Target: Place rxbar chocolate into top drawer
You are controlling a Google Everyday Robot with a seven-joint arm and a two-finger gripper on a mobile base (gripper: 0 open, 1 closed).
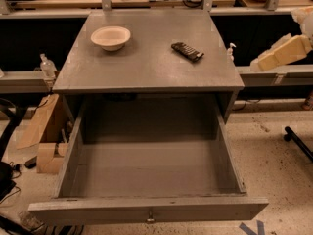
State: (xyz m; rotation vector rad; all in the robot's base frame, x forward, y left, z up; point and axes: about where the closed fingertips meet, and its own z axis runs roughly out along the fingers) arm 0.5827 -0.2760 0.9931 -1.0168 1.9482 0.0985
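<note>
The rxbar chocolate (187,51) is seen lying flat on the grey worktop (146,67), well apart from the cream bowl (111,37) on its left. The top drawer (146,209) is seen pulled open below. The tool (279,54) is seen past the worktop's right side, and whether it is wide or narrow cannot be told.

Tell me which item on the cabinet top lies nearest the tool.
The rxbar chocolate, the dark flat bar on the right; the cream bowl sits further left. The tool hangs beyond the right side of the cabinet.
</note>
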